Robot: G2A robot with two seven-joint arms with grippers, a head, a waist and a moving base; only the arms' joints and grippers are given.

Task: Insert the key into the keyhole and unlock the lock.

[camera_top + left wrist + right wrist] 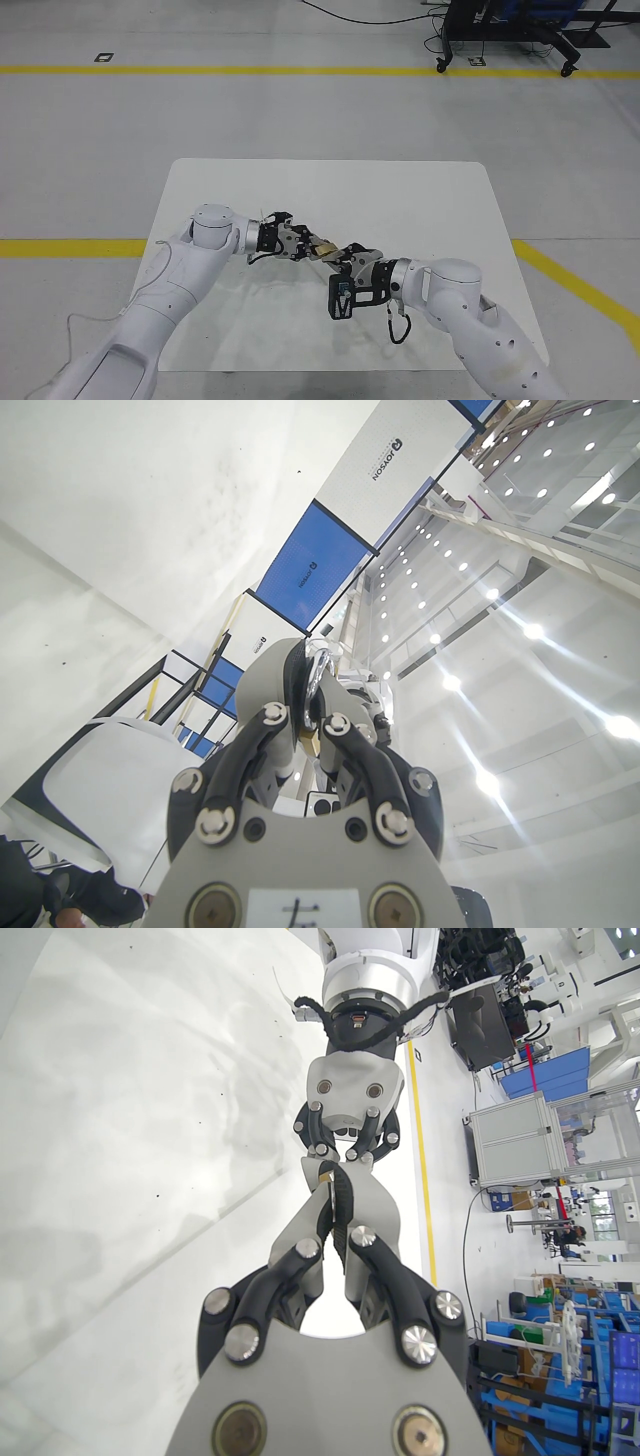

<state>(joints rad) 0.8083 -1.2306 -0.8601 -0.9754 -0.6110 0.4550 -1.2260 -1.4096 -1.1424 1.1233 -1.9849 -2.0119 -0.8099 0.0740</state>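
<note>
Top view: you find both hands meeting above the middle of the white desk [420, 200], left hand [310, 245] and right hand [340, 257] tip to tip, with the brass padlock [323, 246] between them.

Left wrist view: the left hand is clamped on the padlock, shackle pointing away.

Right wrist view: the right hand is pinching the key [331, 1200], blade at the padlock's brass end. Seating cannot be judged.
</note>
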